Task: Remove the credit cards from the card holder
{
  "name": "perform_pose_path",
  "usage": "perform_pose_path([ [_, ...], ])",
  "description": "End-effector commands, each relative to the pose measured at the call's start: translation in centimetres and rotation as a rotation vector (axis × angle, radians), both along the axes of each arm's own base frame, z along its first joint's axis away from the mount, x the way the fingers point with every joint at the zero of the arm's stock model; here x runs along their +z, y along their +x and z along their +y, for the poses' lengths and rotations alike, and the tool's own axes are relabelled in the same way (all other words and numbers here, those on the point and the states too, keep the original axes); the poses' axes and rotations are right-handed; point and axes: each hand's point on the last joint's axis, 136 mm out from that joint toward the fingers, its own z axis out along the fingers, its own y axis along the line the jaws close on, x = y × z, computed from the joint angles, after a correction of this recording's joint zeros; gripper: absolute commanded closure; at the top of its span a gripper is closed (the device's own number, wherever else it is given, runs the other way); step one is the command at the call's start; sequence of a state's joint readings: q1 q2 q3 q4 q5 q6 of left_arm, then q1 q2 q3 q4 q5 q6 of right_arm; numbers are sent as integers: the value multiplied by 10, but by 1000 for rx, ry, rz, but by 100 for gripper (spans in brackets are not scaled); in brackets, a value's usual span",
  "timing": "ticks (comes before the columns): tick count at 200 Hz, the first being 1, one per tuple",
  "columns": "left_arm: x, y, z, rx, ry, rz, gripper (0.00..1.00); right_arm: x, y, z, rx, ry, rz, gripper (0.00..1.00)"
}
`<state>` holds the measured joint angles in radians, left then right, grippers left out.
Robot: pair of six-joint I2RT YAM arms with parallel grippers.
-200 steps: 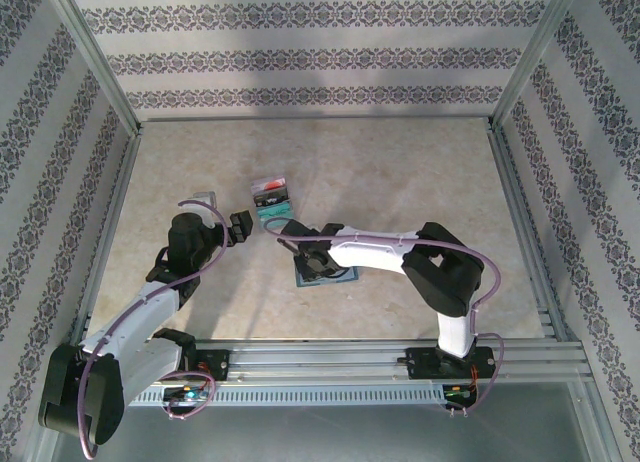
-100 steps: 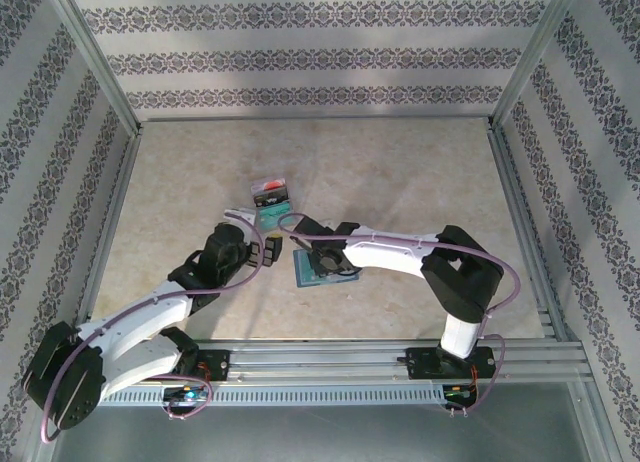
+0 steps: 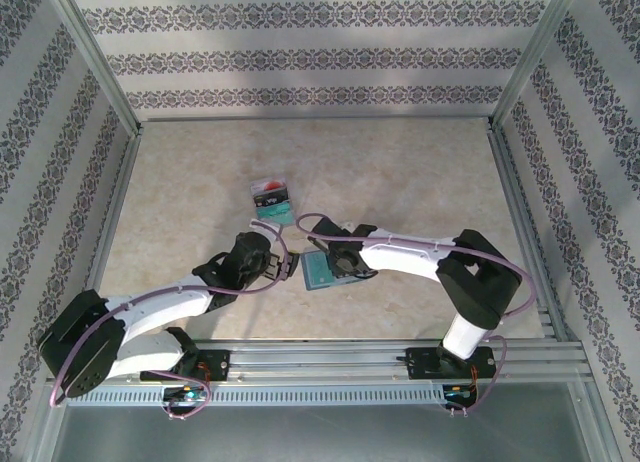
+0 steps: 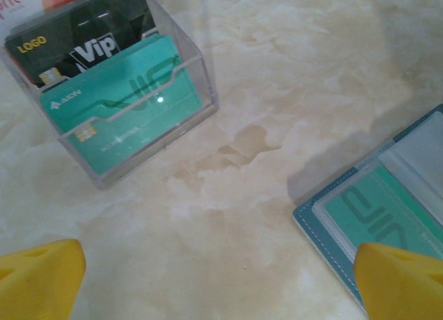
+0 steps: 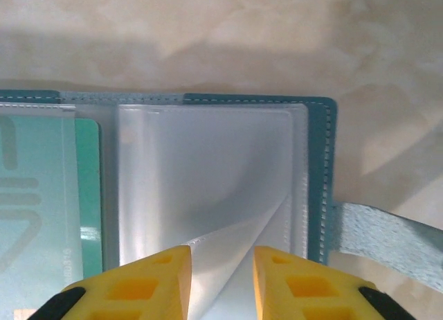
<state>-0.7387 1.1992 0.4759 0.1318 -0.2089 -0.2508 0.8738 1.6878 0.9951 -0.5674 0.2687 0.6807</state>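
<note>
beige marbled table (image 3: pixel 400 182), patterned walls (image 3: pixel 300 57); left claw (image 4: pixel 214 278) gapes wide, right claw (image 5: pixel 221 282) part open over card holder (image 5: pixel 228 174) sleeve.

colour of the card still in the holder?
Teal green, behind a clear sleeve of the card holder; the card shows best in the left wrist view.

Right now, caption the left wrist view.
Open yellow fingers above marble table, clear card box left, card holder right.
</note>
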Motion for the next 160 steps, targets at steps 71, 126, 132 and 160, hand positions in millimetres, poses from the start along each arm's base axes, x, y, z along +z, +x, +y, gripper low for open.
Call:
perform_pose_path([
  [71,7,5,-22,-4,-30,-41,1,6,7,-42,-112,-20,-33,61],
  [126,5,4,-14,41,-32,-37,1,10,1,-64,-162,-9,-35,64],
  [132,4,4,-13,43,-29,-34,0,13,1,-66,-169,-2,-42,64],
  [160,5,2,-5,71,-25,-41,5,30,1,-78,-197,33,-75,64],
])
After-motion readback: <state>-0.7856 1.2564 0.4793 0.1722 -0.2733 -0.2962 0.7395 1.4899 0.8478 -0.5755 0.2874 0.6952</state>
